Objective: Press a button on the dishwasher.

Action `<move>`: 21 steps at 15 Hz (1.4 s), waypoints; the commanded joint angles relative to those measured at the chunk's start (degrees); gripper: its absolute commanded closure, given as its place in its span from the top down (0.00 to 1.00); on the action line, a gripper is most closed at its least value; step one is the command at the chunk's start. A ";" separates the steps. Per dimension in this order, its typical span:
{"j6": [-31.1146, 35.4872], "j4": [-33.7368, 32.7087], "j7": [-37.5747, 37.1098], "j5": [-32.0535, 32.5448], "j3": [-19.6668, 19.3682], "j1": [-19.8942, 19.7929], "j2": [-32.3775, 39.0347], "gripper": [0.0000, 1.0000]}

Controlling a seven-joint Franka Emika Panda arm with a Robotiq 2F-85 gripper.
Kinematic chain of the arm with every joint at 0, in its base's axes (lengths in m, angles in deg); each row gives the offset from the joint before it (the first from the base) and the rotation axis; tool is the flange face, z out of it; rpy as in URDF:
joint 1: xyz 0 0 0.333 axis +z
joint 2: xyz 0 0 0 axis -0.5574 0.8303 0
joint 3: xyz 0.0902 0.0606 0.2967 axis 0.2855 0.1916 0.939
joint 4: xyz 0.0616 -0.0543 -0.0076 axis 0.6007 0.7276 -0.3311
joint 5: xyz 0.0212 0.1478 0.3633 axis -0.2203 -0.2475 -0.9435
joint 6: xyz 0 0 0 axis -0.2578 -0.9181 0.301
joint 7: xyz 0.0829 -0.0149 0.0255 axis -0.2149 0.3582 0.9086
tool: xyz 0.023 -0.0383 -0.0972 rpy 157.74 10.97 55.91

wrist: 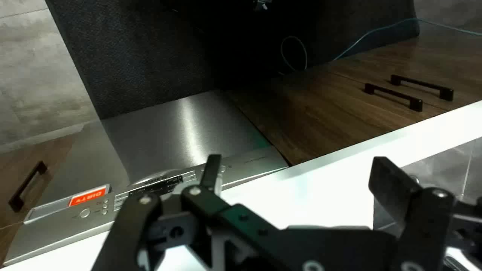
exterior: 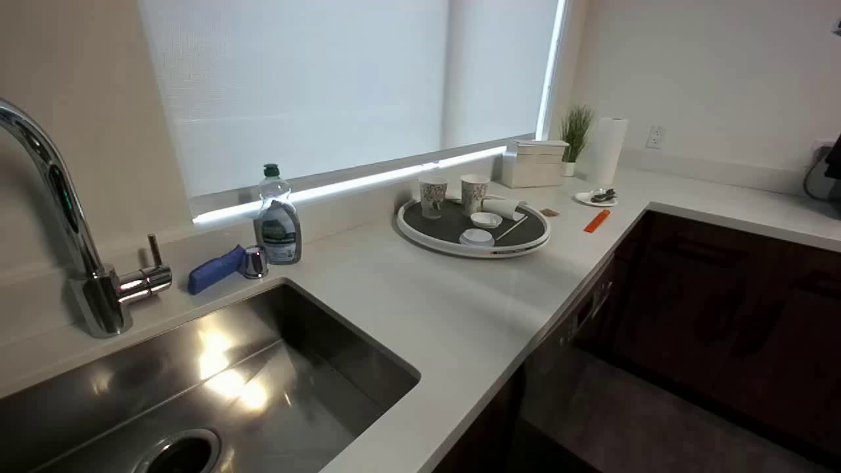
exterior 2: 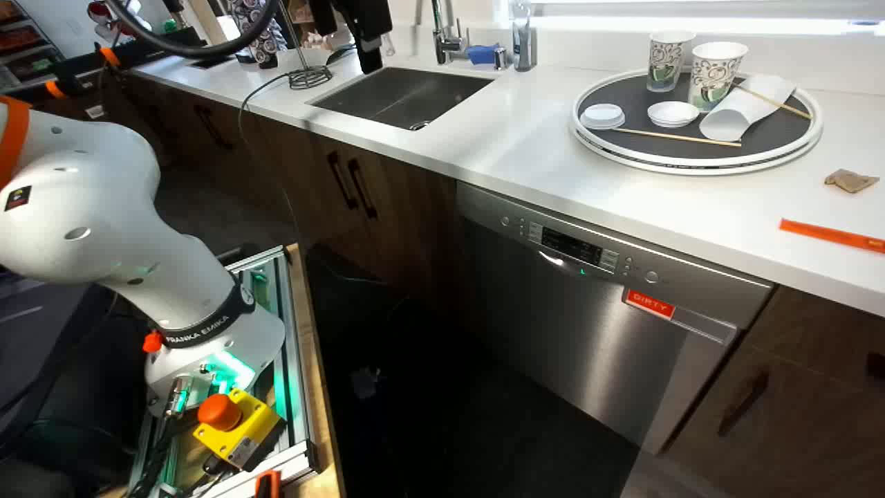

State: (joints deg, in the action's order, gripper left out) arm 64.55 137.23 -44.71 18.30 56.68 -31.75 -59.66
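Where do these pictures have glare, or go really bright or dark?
In an exterior view, light glares off the sink and blazes along edges of the window blind; in an exterior view, the floor area in front of the dishwasher is nearly black; in the wrist view, the countertop looks washed out, and a pale streak gleams on the dishwasher.

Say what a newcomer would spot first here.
Probably the red DIRTY sign, in an exterior view, on the front of the steel dishwasher just below its control panel. Near the base of the white arm there, a yellow box with an orange-red button likely draws the eye next. In the wrist view, the black gripper stands wide open, white countertop showing between its jaws.
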 commanded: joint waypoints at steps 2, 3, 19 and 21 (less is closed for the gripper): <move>-0.21 -0.18 0.66 -0.60 0.91 -1.31 0.35 1.00; -0.21 -0.18 0.66 -0.60 0.91 -1.31 0.35 1.00; 27.32 11.05 11.80 8.42 -3.30 -7.04 15.85 1.00; 30.98 11.41 13.07 7.79 -3.40 -7.77 19.38 1.00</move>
State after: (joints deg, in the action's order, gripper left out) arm 90.76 148.35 -34.10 25.43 53.43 -38.31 -45.63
